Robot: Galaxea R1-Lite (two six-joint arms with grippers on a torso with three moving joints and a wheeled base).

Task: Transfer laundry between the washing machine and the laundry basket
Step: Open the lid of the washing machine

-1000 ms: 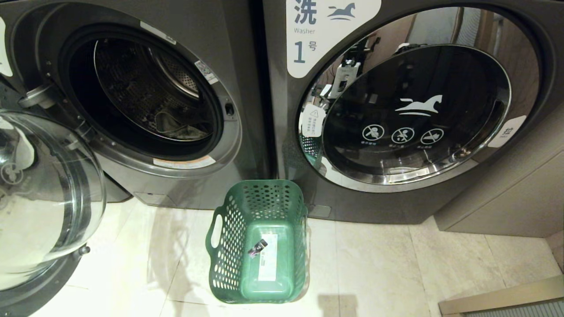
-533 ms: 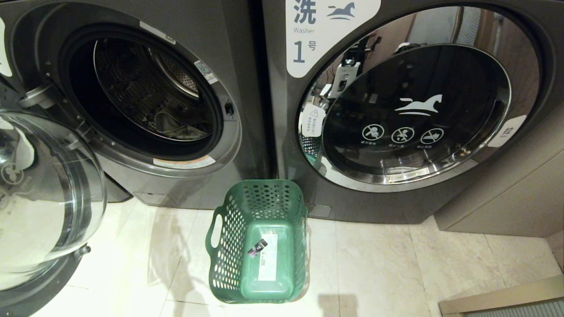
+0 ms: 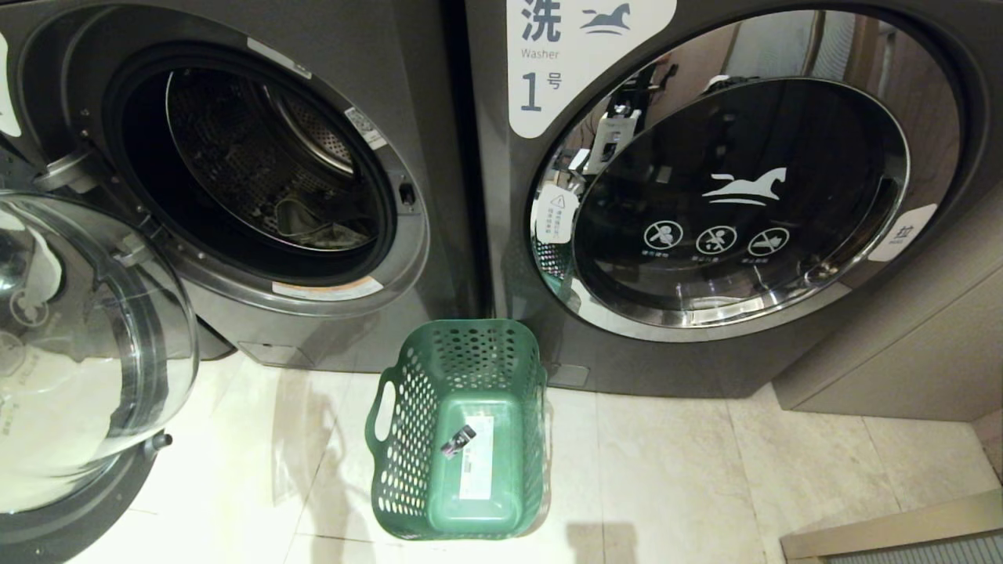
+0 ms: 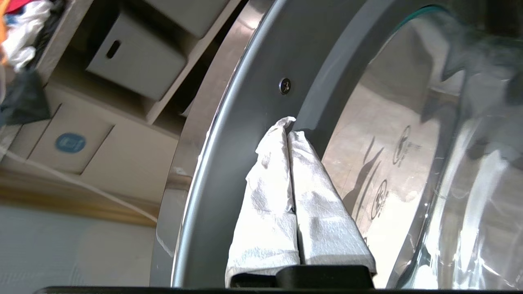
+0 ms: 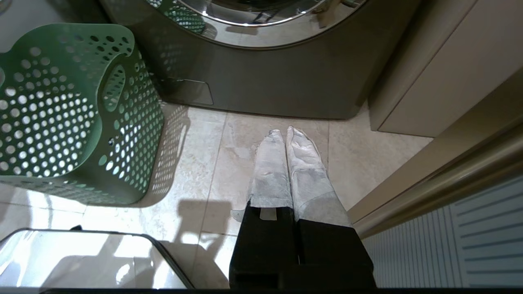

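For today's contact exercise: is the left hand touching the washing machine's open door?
Touching. In the left wrist view, the shut left hand has its wrapped fingertips pressed against the grey inner ring of the open door, with no gap visible.

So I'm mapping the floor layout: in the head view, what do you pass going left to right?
Open glass door → open washing machine with laundry in its drum → laundry basket → shut machine labelled 1 → beige cabinet.
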